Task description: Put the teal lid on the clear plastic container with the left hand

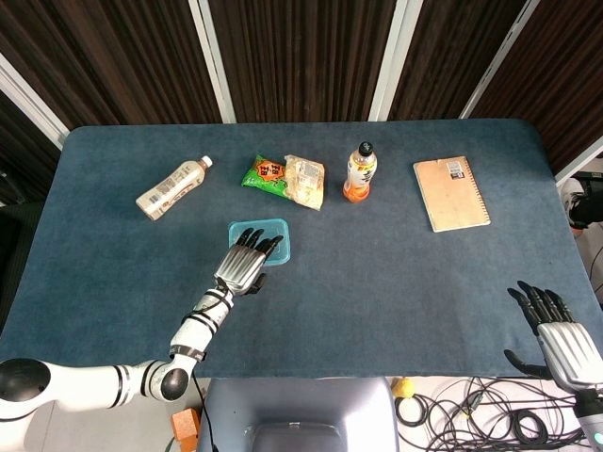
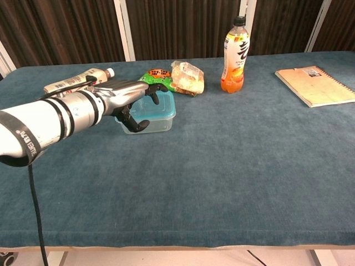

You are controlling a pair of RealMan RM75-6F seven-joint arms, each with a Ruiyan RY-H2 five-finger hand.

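Note:
The clear plastic container (image 1: 264, 254) (image 2: 161, 122) stands left of the table's middle, and the teal lid (image 1: 256, 231) (image 2: 162, 105) lies flat on top of it. My left hand (image 1: 243, 266) (image 2: 123, 98) hovers over the container's near-left part, fingers spread and pointing away from me, holding nothing. In the chest view its thumb hangs down in front of the container's wall. Whether the fingers touch the lid I cannot tell. My right hand (image 1: 563, 334) stays off the table's near right corner, fingers apart and empty.
A pale bottle (image 1: 172, 188) (image 2: 75, 80) lies at the far left. A green snack packet (image 1: 267, 172) (image 2: 157, 76) and a clear snack bag (image 1: 305, 179) (image 2: 187, 76) lie just behind the container. An orange drink bottle (image 1: 359, 173) (image 2: 234, 55) stands further right, with a tan notebook (image 1: 450, 193) (image 2: 316, 85) beyond.

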